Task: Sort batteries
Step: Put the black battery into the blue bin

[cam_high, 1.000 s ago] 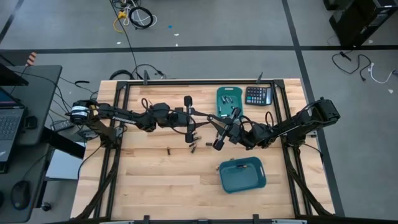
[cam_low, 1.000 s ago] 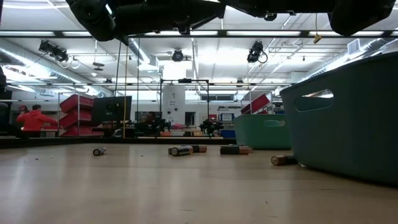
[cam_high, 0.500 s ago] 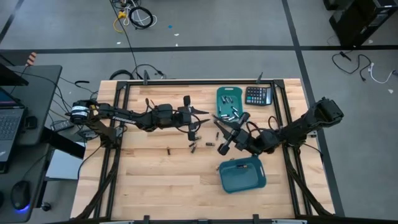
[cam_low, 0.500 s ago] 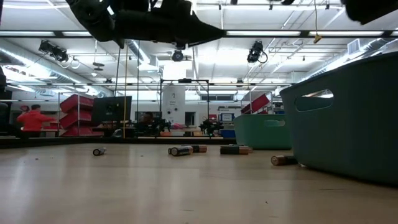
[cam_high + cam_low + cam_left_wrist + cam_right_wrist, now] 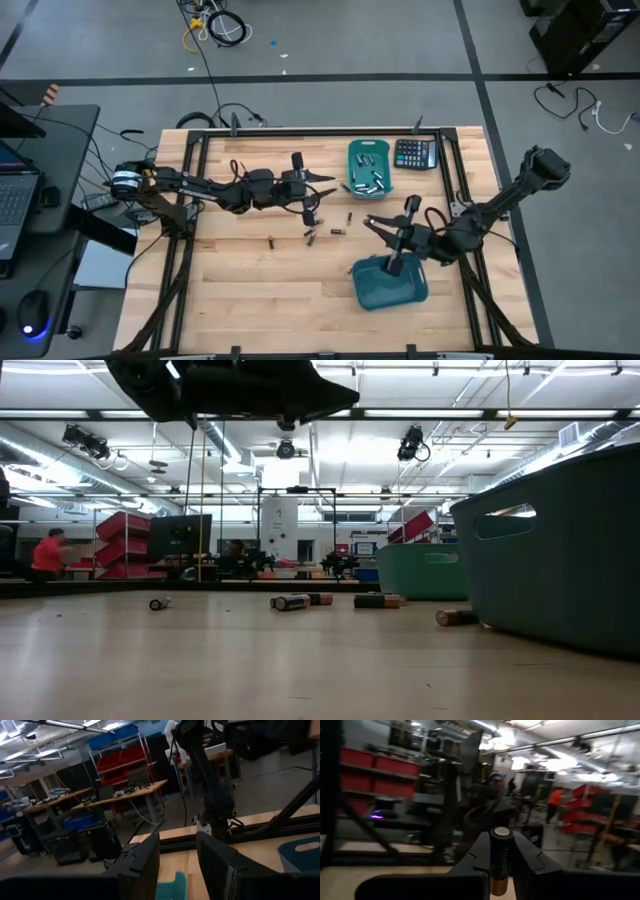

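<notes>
From above, the wooden table (image 5: 240, 290) fills the middle of the frame. The left arm reaches in from the left edge, and its left gripper (image 5: 322, 179) sits just above centre with its fingers spread apart and nothing between them. The right arm comes in from the right, and the right gripper (image 5: 383, 226) hangs right of centre, at the upper edge of the near bin (image 5: 392, 283), a teal tub at lower right. A second teal bin, the far bin (image 5: 369, 166), lies at upper centre with several batteries (image 5: 368, 181) inside it, beside a black calculator (image 5: 415, 154). A few loose cells (image 5: 312, 235) lie scattered on the wood at centre, and one more (image 5: 271, 241) sits left of them.

The table-level view shows the loose cells in a row across the middle, one small one far left, and one touching or just beside the big teal tub at the right. A dark arm crosses the top left. A person in red (image 5: 47, 554) stands far back at the left.

In the left wrist view, two dark fingers (image 5: 145, 862) stand apart at the bottom, empty.

In the right wrist view, the fingers pinch a black battery with a copper end (image 5: 500, 857), held upright at bottom centre.
</notes>
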